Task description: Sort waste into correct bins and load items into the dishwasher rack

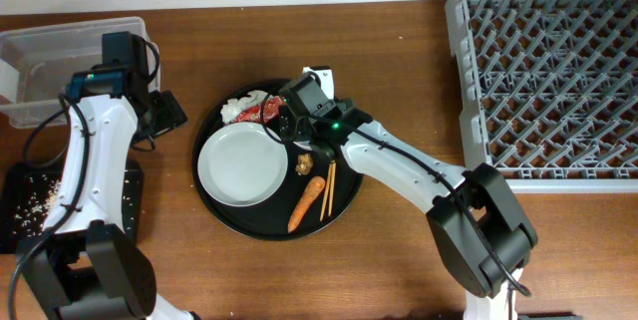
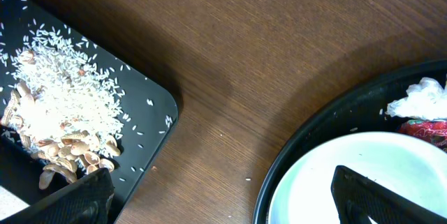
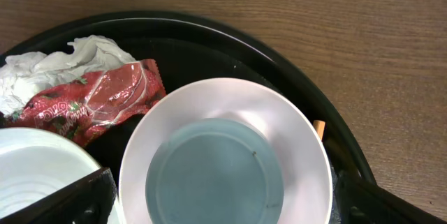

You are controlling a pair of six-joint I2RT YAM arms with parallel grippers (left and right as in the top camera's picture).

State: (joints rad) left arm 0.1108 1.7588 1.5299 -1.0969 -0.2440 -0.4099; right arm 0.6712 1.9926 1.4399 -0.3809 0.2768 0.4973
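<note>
The left arm (image 1: 90,151) and the right arm (image 1: 394,172) are each made up of white curved shells joined by bulky black joints. Black cables (image 1: 419,163) are looped along the links, a green light (image 1: 337,128) is lit near the right wrist, and the pincer fingers (image 3: 77,199) are matte black.

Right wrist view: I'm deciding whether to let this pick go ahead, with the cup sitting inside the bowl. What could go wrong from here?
1. The light-blue cup is nested in the bowl. If the open right fingers grasp the bowl's rim, it may tilt and the cup may slide out.
2. The red wrapper lies right at the bowl's rim and the white plate sits close beside it, so a finger could snag the wrapper or knock the plate.
</note>
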